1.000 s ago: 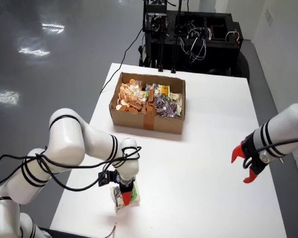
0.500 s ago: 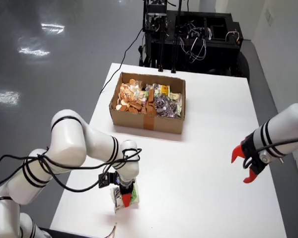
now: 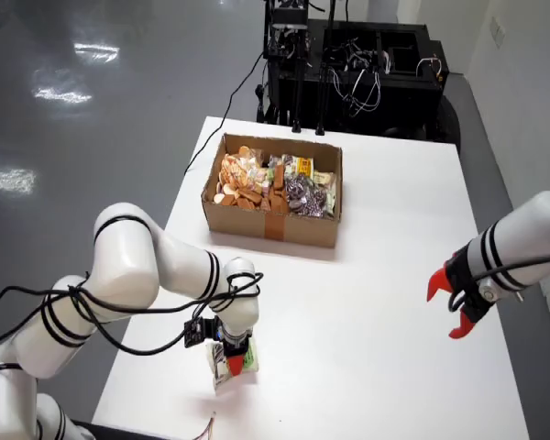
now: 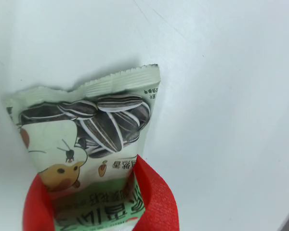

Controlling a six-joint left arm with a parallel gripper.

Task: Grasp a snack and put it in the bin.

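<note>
While the cardboard bin [image 3: 271, 190] sits at 12 o'clock on the white table [image 3: 376, 312], the gripper [image 3: 235, 359], at 7 o'clock, has its red jaws clamped on a sunflower-seed packet [image 4: 89, 144].

Glossy plastic snack packet [image 4: 91, 144], smooth matt red fingers [image 4: 156, 197], brown cardboard box [image 3: 270, 220], smooth white table [image 3: 394, 302]
</note>
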